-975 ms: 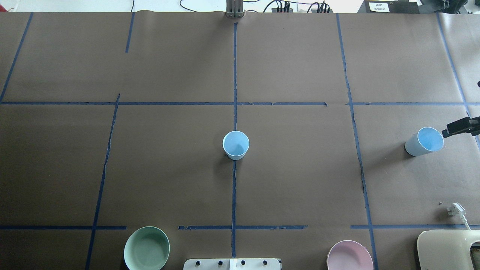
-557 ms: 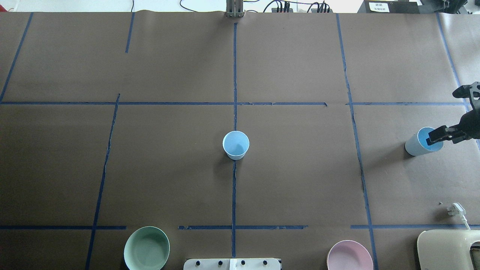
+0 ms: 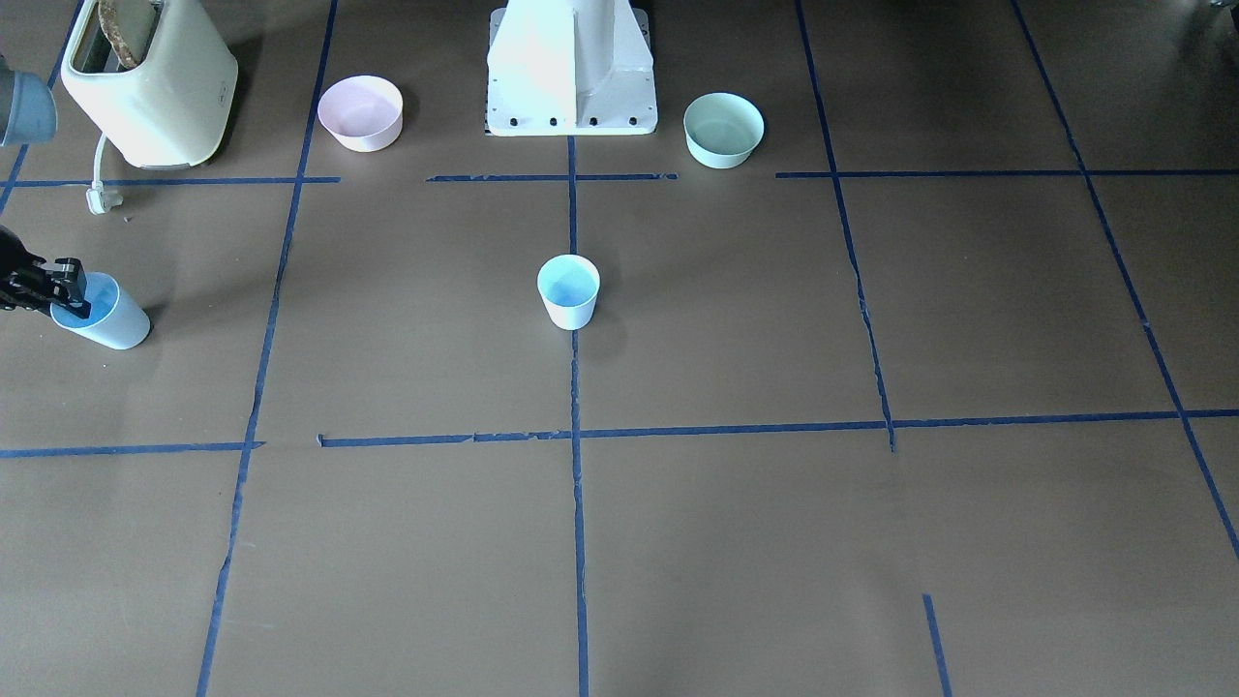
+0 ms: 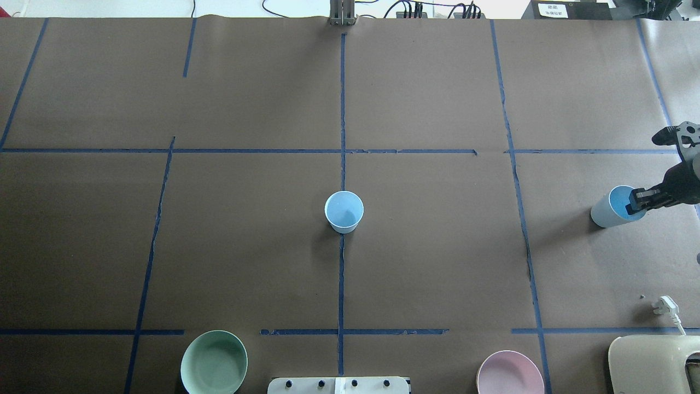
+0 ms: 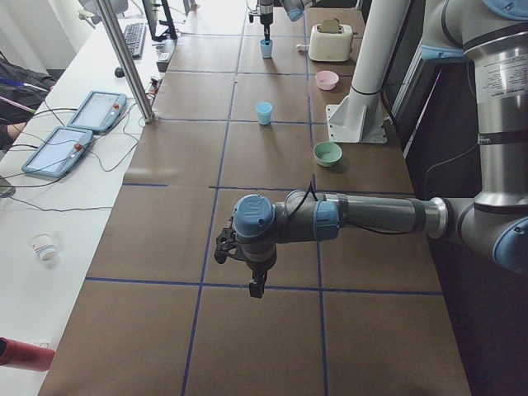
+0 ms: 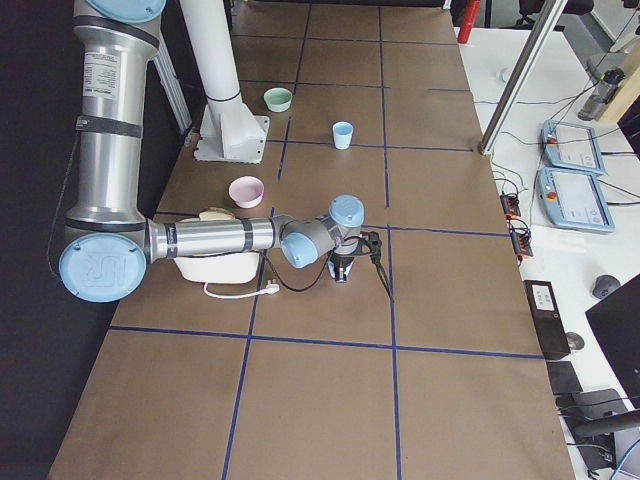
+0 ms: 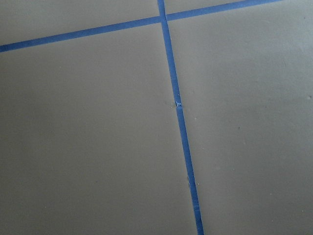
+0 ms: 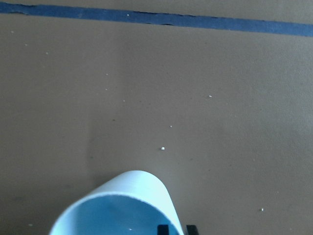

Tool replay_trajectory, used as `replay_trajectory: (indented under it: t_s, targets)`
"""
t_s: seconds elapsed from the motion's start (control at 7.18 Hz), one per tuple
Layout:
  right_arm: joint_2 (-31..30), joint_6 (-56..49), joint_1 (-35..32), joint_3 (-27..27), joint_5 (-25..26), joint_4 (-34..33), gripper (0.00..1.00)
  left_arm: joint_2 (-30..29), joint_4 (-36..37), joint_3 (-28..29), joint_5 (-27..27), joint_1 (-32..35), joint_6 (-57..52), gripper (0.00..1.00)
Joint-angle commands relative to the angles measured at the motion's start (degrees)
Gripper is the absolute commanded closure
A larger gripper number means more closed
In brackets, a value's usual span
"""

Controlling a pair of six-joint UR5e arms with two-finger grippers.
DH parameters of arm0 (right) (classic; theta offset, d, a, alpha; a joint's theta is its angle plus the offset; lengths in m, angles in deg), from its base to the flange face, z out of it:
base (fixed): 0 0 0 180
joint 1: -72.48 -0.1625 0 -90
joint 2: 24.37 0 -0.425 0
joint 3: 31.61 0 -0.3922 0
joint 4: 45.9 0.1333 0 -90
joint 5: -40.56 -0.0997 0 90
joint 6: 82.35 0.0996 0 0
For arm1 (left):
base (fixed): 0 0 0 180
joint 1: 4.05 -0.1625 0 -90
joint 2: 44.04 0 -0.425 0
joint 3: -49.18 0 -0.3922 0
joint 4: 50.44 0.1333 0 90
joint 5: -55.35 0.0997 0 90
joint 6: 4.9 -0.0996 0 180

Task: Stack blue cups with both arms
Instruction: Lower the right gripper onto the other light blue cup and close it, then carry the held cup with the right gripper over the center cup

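Note:
One blue cup [image 4: 344, 212] stands upright at the table's centre, on the middle tape line. A second blue cup [image 4: 607, 212] stands at the far right. My right gripper [image 4: 637, 201] is at this cup's rim on the side nearest the table's edge. In the right wrist view its two fingertips [image 8: 164, 229] sit close together on either side of the cup's wall [image 8: 112, 210], shut on it. The cup rests on the table. My left gripper [image 5: 256, 285] shows only in the exterior left view, hanging over bare table far from both cups. I cannot tell whether it is open or shut.
A mint-green bowl [image 4: 214, 362] and a pink bowl [image 4: 509, 374] flank the white base block [image 4: 338, 385] at the near edge. A cream toaster [image 4: 653, 364] with its plug [image 4: 666, 305] sits near the right cup.
My right gripper has come in from the right edge and down onto the right cup's rim. Neither cup has moved.

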Motion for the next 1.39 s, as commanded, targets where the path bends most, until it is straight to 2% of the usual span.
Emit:
replay_trajectory:
  t_s: [0.0, 0.14, 0.28, 0.42, 0.56, 0.84, 0.98, 1.25]
  targets:
    - [1.8, 4.5, 0.4, 3.3, -0.4, -1.5, 1.00, 0.0, 0.0, 0.1, 0.0, 0.0, -0.1, 0.00]
    - [5.2, 7.0, 0.8, 5.4, -0.4, -6.2, 1.00, -0.2, 0.0, 0.1, 0.0, 0.0, 0.0, 0.00]
    - [10.2, 10.5, 2.0, 11.0, -0.4, -16.6, 1.00, -0.2, 0.0, 0.2, 0.0, 0.0, 0.1, 0.00]
    - [18.6, 17.4, 5.4, 13.8, 0.1, -26.0, 1.00, -0.3, 0.0, 0.5, 0.0, 0.0, 2.5, 0.00]
    - [26.9, 26.9, 10.6, 13.7, 1.5, -30.4, 1.00, -0.3, -0.1, 0.6, 0.0, 0.0, 3.1, 0.00]
    - [37.7, 44.2, 21.0, 13.1, 8.6, -33.2, 1.00, -0.4, -0.1, 0.3, 0.0, 0.0, 3.3, 0.00]
    - [41.1, 49.7, 24.9, 12.0, 13.9, -33.3, 1.00, -0.5, 0.0, 0.4, -0.1, -0.1, 3.3, 0.00]
    - [47.4, 55.2, 28.6, 6.3, 17.8, -33.3, 1.00, -0.8, 0.0, 0.2, 0.0, -0.1, 3.4, 0.00]
